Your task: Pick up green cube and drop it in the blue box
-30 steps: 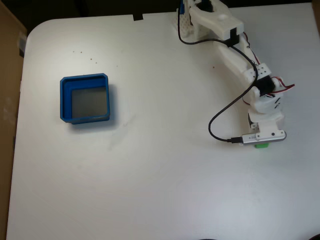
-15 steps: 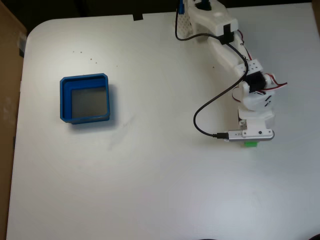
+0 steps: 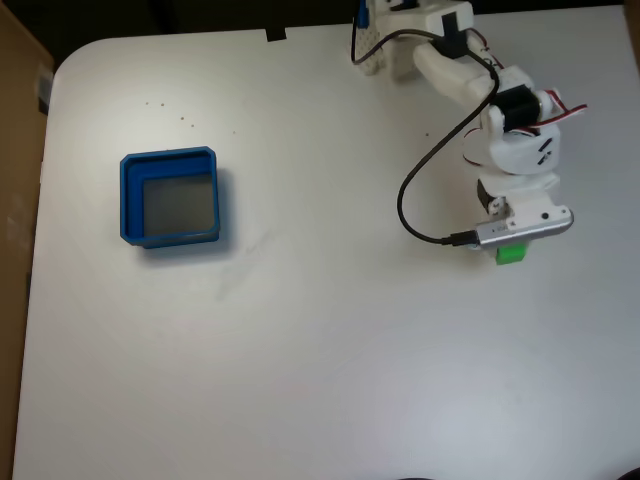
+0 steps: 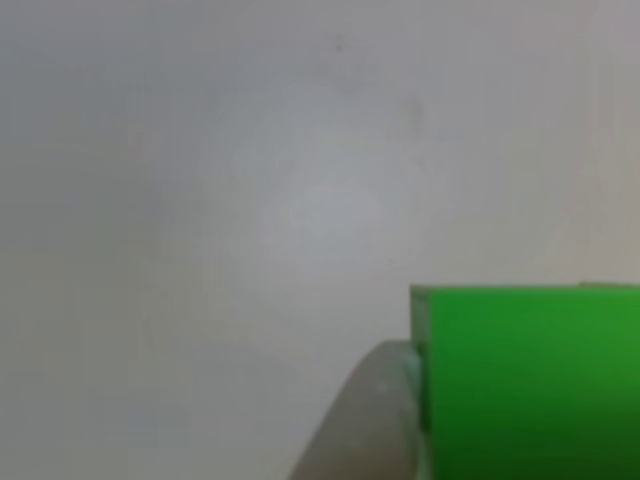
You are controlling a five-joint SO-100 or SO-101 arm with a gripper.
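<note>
Green cube [image 3: 511, 254] clamped in gripper [image 3: 512, 250], pale finger [image 4: 370, 415] against its side. Blue box [image 3: 171, 198] well apart, far left of gripper across tabletop [image 3: 320, 350] in fixed view.

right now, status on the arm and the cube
Gripper on the small bright green cube, one of the fingers against its side. Grip itself hidden. Square blue plastic tray empty, far left in the fixed view. White table bare between.
</note>
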